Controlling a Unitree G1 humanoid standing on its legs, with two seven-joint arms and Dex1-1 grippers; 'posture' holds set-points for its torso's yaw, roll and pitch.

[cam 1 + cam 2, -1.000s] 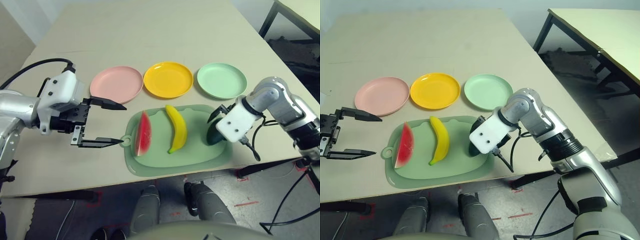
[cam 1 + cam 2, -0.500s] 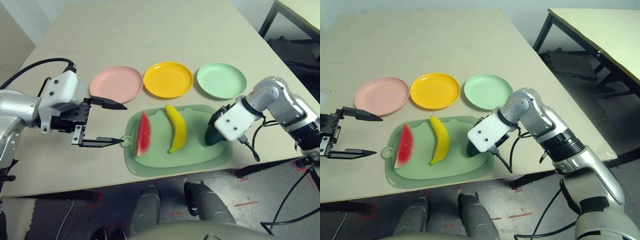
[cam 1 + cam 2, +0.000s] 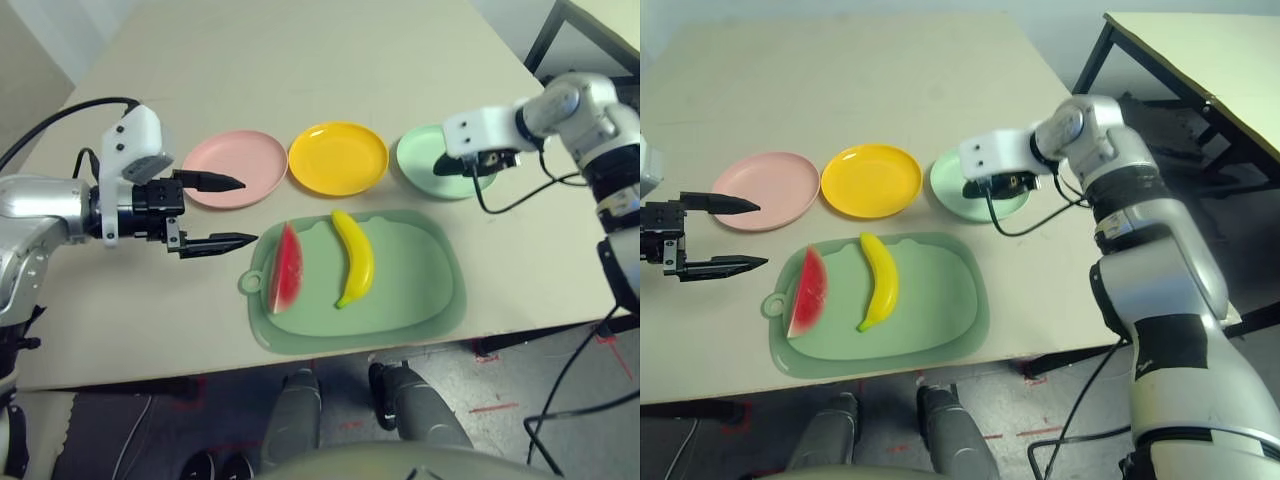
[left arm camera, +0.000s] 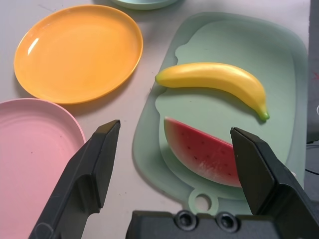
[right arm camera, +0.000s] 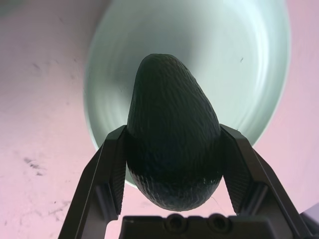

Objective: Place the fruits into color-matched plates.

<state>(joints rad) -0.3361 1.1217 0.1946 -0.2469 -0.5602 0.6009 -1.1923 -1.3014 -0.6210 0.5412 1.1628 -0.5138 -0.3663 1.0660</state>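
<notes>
A red watermelon wedge (image 3: 287,269) and a yellow banana (image 3: 354,257) lie side by side on the pale-green cutting mat (image 3: 415,290). Behind the mat stand the pink plate (image 3: 234,168), the yellow plate (image 3: 338,158) and the mint green plate (image 3: 418,152) in a row. My right gripper (image 3: 456,164) hangs just over the green plate, shut on the dark green avocado (image 5: 172,99). My left gripper (image 3: 248,211) is open, tilted down toward the table, left of the watermelon and by the pink plate's near rim. In the left wrist view, the watermelon (image 4: 207,157) lies between its fingers (image 4: 92,169).
The table's front edge runs just below the mat, and its right edge lies beyond the green plate. A second table (image 3: 1200,60) stands off to the right. A black cable (image 3: 500,205) hangs from my right wrist over the table.
My right gripper has lifted the avocado off the mat's right end and carried it back over the green plate. My left gripper has shifted slightly back toward the pink plate.
</notes>
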